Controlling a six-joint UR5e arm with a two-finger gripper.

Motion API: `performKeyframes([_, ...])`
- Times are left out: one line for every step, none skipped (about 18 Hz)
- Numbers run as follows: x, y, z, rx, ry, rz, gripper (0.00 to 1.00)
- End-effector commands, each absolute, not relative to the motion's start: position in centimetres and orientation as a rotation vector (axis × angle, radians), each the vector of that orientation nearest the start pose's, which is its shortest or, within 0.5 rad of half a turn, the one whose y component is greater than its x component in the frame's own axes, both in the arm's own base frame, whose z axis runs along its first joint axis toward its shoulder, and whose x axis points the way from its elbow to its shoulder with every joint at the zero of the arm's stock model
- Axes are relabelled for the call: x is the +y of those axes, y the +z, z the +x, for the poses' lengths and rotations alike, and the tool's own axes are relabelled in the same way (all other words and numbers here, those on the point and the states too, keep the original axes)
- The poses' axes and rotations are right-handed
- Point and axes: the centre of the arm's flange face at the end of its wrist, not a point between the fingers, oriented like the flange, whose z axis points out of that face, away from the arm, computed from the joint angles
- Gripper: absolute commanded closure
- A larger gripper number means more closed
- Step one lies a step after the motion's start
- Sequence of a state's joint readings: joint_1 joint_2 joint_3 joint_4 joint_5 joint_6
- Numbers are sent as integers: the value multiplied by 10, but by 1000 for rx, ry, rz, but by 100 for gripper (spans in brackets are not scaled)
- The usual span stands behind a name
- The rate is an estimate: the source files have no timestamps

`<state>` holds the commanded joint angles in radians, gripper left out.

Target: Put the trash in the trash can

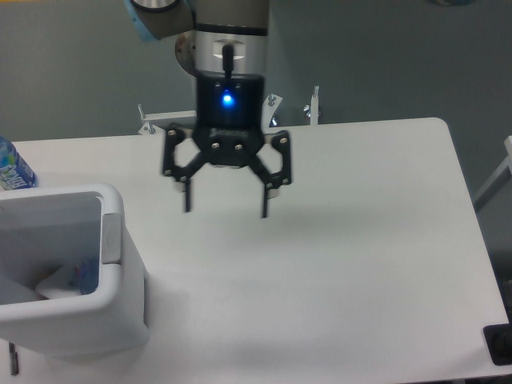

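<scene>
The white trash can (120, 308) stands at the table's front left corner, with a grey panel on its right wall. Inside it, low against the right wall, lies clear crumpled trash (76, 276) with a bit of blue and pink showing. My gripper (225, 206) hangs above the middle of the table, well to the right of the trash can, open with nothing between its fingers.
A bottle with a blue label (12, 168) stands at the left edge behind the trash can. The arm's base column (224, 108) and metal brackets (312, 108) sit at the table's far edge. A dark block (500, 344) is at the front right corner.
</scene>
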<state>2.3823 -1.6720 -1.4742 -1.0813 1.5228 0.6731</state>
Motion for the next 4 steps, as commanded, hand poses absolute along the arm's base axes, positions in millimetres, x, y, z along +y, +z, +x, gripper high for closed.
performKeyframes([490, 540, -320, -158, 437, -2748, 0])
performKeyframes([488, 538, -322, -146, 453, -2770, 0])
performKeyframes([487, 539, -322, -141, 467, -2777, 0])
performKeyframes([487, 540, -322, -155, 489, -2784, 0])
